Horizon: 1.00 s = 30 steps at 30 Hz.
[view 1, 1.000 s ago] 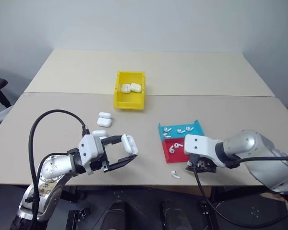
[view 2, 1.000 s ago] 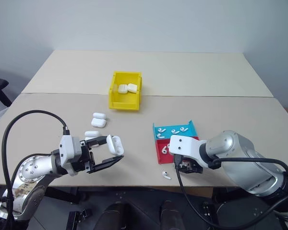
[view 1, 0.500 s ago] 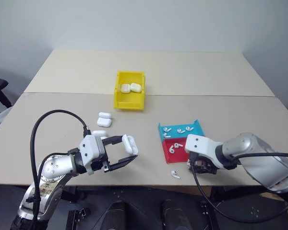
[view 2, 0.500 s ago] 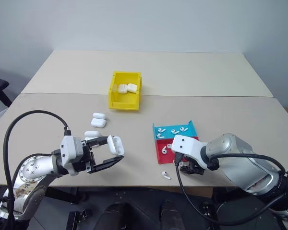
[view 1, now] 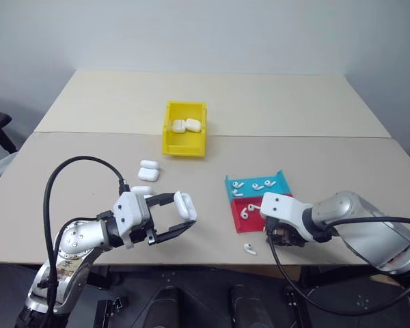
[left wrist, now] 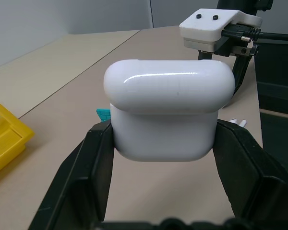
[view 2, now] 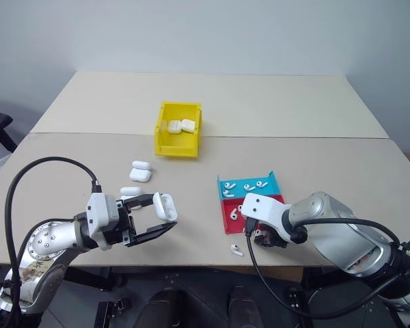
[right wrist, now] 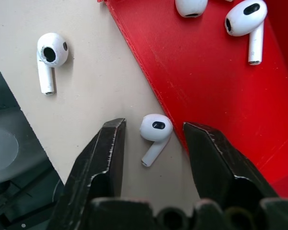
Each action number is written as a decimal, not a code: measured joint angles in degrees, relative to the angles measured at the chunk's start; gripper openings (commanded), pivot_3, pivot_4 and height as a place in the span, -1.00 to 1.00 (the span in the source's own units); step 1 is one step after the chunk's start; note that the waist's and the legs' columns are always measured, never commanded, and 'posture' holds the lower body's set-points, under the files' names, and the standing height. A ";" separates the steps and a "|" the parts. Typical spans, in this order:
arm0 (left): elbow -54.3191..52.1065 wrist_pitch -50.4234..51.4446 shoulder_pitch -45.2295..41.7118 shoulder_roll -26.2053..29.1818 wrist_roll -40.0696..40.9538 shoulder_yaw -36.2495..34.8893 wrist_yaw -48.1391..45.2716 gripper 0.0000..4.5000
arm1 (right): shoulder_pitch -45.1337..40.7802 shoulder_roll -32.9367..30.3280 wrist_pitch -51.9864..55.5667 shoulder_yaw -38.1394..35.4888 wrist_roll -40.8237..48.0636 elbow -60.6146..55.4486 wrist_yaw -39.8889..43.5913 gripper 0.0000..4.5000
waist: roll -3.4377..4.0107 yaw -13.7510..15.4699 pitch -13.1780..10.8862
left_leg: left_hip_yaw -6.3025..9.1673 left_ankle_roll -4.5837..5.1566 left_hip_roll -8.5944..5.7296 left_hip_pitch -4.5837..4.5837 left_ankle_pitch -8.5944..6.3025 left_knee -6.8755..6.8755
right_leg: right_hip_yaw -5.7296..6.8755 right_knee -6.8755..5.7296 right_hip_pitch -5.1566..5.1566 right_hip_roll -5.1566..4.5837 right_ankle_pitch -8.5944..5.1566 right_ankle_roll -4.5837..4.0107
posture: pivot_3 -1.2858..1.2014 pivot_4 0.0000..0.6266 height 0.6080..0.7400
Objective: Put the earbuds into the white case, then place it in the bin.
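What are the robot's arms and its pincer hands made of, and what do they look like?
Both arms are rounded silver-grey metal segments. Each ends in a white boxy wrist block carrying the left gripper or the right gripper, each with two flat black fingers. A thick black cable loops from each arm up to its wrist. The right wrist block has two small dark dots on top.

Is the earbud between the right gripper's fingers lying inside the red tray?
No, the earbud between the open fingers of the right gripper lies on the table, just outside the edge of the red tray.
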<state>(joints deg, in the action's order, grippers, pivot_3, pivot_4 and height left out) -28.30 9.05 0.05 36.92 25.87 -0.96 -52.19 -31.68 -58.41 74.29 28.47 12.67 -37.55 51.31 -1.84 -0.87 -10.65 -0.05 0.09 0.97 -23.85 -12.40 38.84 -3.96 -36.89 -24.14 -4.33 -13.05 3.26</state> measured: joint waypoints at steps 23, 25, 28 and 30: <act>0.00 0.02 0.30 -0.01 -0.05 0.23 0.84 0.24 | -0.40 -0.59 -1.77 0.97 -0.12 0.69 -0.71 -0.27 | -0.05 0.00 0.03 | 0.00 0.00 0.01 0.00 0.00 0.00 | 0.00 0.03 0.01 0.00 0.00 0.00 | 0.03 -0.52 1.00; 0.00 0.01 0.30 -0.01 -0.05 0.23 0.84 0.24 | -0.40 -0.63 -1.85 1.02 -0.14 0.69 -0.81 -0.27 | -0.07 -0.01 0.04 | 0.00 0.00 0.01 0.00 0.00 0.00 | 0.00 0.04 0.01 0.00 0.00 0.00 | 0.03 -0.52 1.00; 0.00 0.01 0.30 -0.01 -0.06 0.23 0.84 0.24 | -0.40 -0.79 -2.09 1.20 -0.18 0.67 -1.05 -0.27 | -0.08 0.00 0.05 | 0.00 0.00 0.01 0.00 0.00 0.00 | 0.00 0.04 0.01 0.00 0.00 0.00 | 0.03 -0.52 1.00; 0.00 0.01 0.30 -0.01 -0.06 0.24 0.83 0.24 | -0.34 -0.90 -2.84 1.29 -0.20 0.67 -1.34 -0.27 | -0.08 0.00 0.05 | 0.00 0.00 0.01 0.00 0.00 0.00 | 0.01 0.04 0.01 0.00 0.00 0.00 | 0.03 -0.52 1.00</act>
<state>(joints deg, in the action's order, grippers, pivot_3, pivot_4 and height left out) -28.30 9.05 0.35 36.91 25.81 -0.72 -51.36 -32.02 -59.31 71.46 29.76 12.47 -36.88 49.97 -1.92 -0.87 -10.60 -0.05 0.09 0.98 -23.85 -12.40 38.83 -3.96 -36.85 -24.13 -4.32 -13.05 3.26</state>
